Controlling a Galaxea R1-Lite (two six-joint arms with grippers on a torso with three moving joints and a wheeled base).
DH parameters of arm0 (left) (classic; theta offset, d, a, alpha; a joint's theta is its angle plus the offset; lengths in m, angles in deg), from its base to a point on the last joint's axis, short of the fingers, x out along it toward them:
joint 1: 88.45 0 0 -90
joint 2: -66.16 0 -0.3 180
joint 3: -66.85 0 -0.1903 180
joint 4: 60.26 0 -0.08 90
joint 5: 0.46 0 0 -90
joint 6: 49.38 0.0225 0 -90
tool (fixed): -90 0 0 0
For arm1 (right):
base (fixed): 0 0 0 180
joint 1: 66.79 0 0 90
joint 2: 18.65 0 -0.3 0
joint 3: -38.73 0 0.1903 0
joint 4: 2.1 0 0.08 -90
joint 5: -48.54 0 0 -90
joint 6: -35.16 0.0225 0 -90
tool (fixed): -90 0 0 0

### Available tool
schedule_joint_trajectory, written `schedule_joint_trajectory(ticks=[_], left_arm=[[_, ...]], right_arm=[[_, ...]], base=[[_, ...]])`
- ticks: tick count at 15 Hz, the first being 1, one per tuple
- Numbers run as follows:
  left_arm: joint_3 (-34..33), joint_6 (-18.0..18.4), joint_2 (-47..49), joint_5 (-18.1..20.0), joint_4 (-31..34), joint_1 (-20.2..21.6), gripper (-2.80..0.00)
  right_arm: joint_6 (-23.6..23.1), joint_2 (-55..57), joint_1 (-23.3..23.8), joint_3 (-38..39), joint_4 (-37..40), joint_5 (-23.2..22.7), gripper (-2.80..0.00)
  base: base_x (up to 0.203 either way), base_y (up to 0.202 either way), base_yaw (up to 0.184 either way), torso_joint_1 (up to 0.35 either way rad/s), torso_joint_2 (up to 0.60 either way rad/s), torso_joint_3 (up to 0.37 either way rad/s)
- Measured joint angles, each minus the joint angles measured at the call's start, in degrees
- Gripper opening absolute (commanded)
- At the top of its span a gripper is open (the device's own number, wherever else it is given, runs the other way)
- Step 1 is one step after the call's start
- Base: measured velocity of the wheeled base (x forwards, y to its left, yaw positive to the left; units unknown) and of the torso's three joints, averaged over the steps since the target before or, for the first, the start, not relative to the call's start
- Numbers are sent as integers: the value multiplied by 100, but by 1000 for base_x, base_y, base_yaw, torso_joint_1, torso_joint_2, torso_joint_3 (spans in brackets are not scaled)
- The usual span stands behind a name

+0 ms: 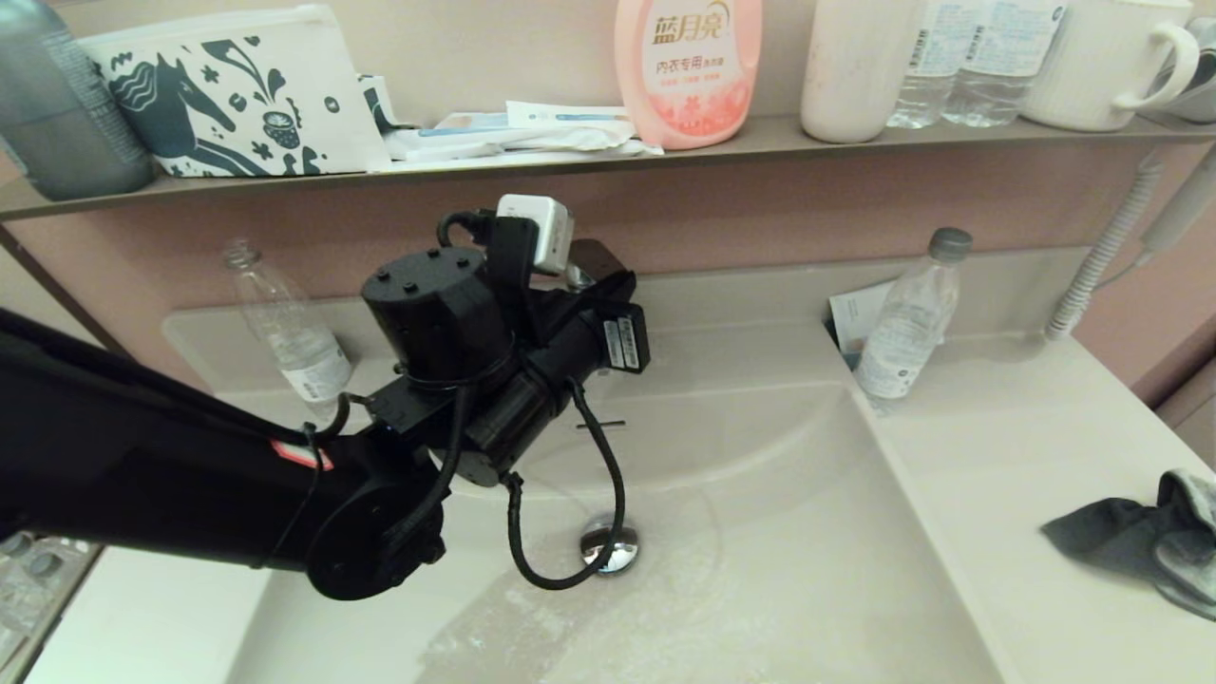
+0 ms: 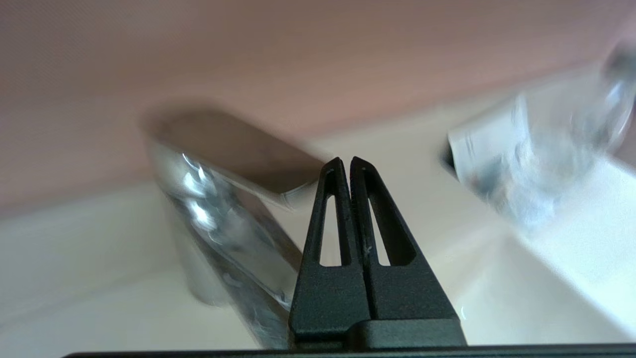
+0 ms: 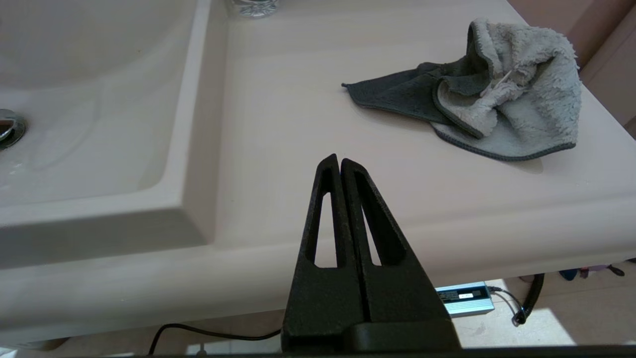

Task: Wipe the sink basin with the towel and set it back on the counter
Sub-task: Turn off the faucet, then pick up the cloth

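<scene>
The towel (image 1: 1140, 546) lies crumpled on the counter (image 1: 997, 446) at the far right, dark face and fluffy pale face (image 3: 516, 99) both showing. The sink basin (image 1: 779, 532) is wet near its chrome drain plug (image 1: 610, 549), with the overflow slot (image 1: 600, 424) on its back wall. My left arm (image 1: 446, 313) reaches over the basin to the back ledge. Its gripper (image 2: 346, 161) is shut and empty, right beside the chrome faucet (image 2: 218, 199). My right gripper (image 3: 339, 160), also shut and empty, hangs above the counter's front edge (image 3: 447, 214), well short of the towel; the head view does not show it.
Clear plastic bottles stand at the back left (image 1: 290, 332) and back right (image 1: 907, 318) of the basin. A wall shelf (image 1: 142, 190) carries a horse-print pouch (image 1: 228, 95), a pink detergent bottle (image 1: 689, 66) and mugs. A ribbed hose (image 1: 1102, 256) runs down at the right.
</scene>
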Motion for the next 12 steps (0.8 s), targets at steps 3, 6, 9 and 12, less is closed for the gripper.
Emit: schedule_joint_trajectory(ticks=[3,6,9,12], left_arm=[[-557,3,-554,3,-52,-76,-280],[-1632,1,-1410,17,-67,-151,-280],[-2928,-17,-2528,36,-60,-138,-280],[-3804,18,-3786,179,-49,478,-280]], right_arm=[[0,0,5,0,2,0,-280],[0,0,0,0,0,-2,-280],[0,-2,2,0,0,0,-280],[0,-2,0,0,0,0,-280]], base=[[0,0,0,0,0,0],[0,0,0,0,0,0],[0,0,0,0,0,0],[0,0,0,0,0,0]])
